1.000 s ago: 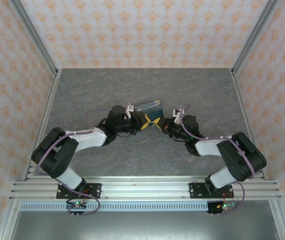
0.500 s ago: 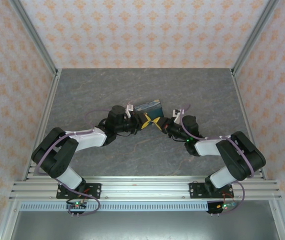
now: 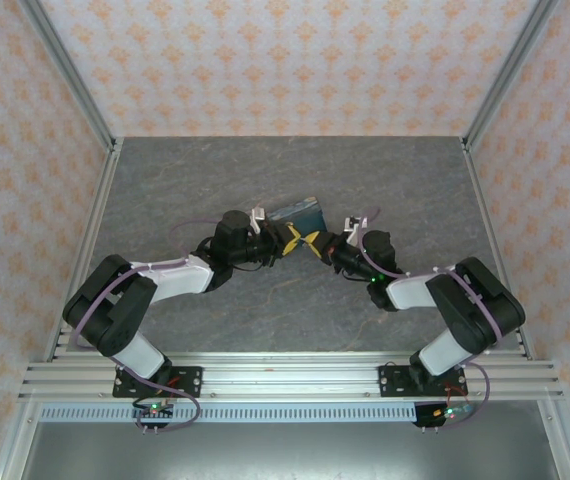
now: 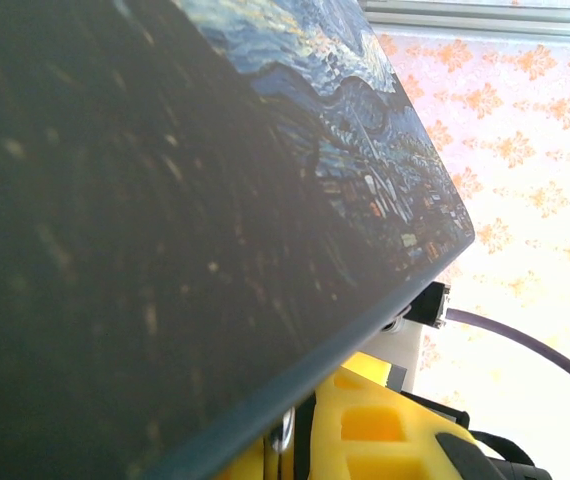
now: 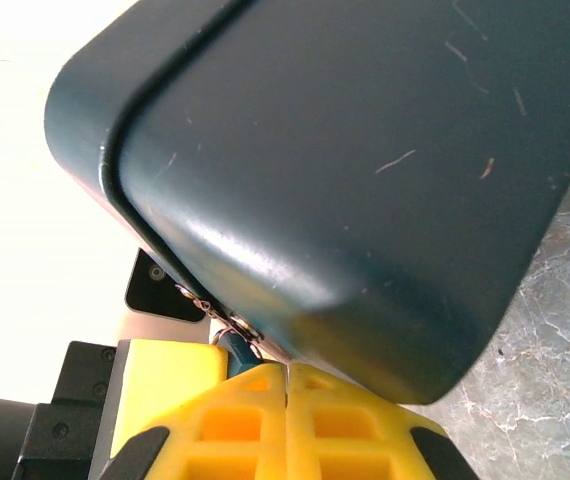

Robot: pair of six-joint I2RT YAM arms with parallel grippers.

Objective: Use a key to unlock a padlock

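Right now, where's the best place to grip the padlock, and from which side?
Probably across the padlock's two broad flat faces, near its left end, coming from the left. The block is flat with rounded edges, so the faces give the firmest hold, and the right pincer pinches the key at its lower edge.

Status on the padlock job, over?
Left gripper clamped on padlock. Right gripper shut on key, at padlock's lower edge. No obstruction seen.

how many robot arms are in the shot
2. The left arm comes in from the lower left, the right arm from the lower right; both meet at the padlock mid-table. None seems hidden.
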